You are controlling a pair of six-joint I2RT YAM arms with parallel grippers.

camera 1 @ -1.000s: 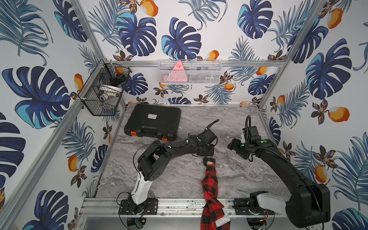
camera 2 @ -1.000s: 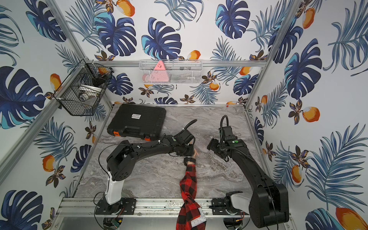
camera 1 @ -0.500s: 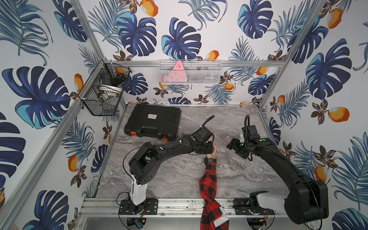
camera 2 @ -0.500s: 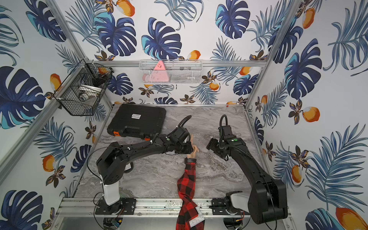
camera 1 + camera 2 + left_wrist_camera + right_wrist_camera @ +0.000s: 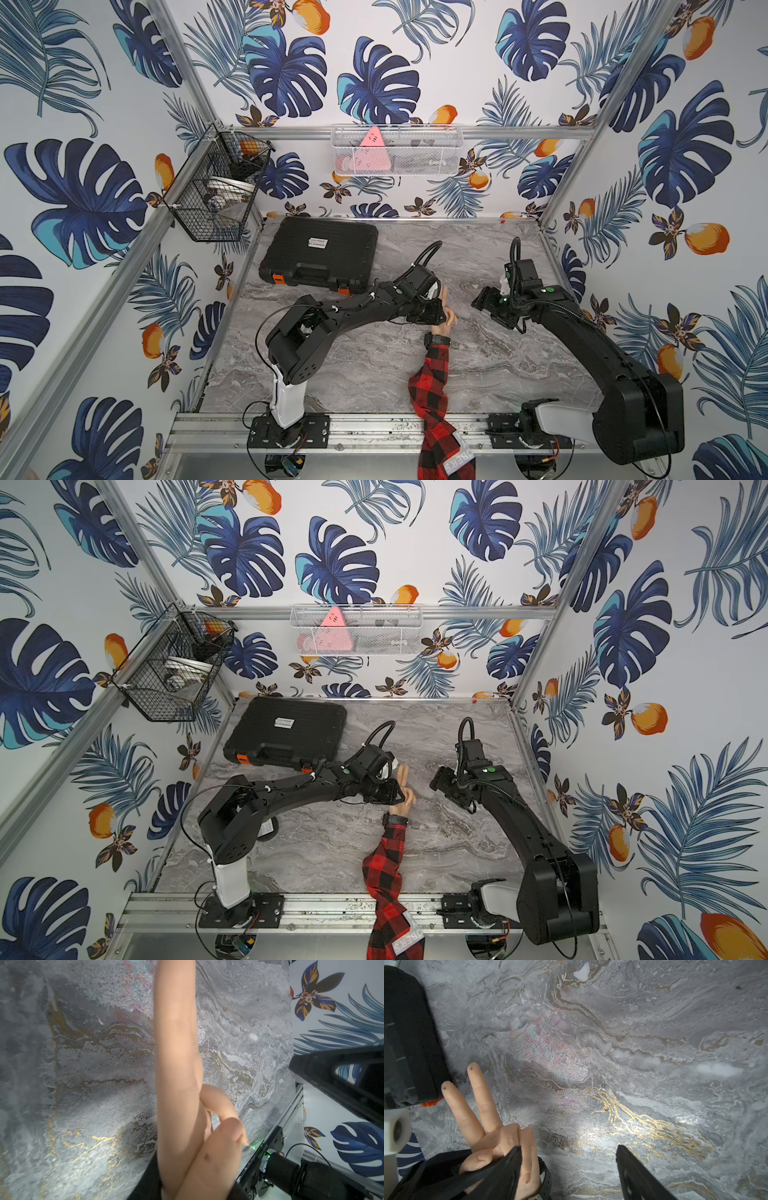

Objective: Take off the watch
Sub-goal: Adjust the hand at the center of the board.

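small black wristwatch (image 5: 437,339) looking light, strap bendy, grab there; left end effector (image 5: 437,316) clamping pale mannequin hand (image 5: 494,1138), right end effector (image 5: 568,1147) hanging open.

a black tool case (image 5: 320,253) lies flat on my marble table (image 5: 498,374); a pink triangle (image 5: 370,153) sits in the white basket (image 5: 440,162).

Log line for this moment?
left end effector: shut on hand | right end effector: open, near hand | watch: not yet off
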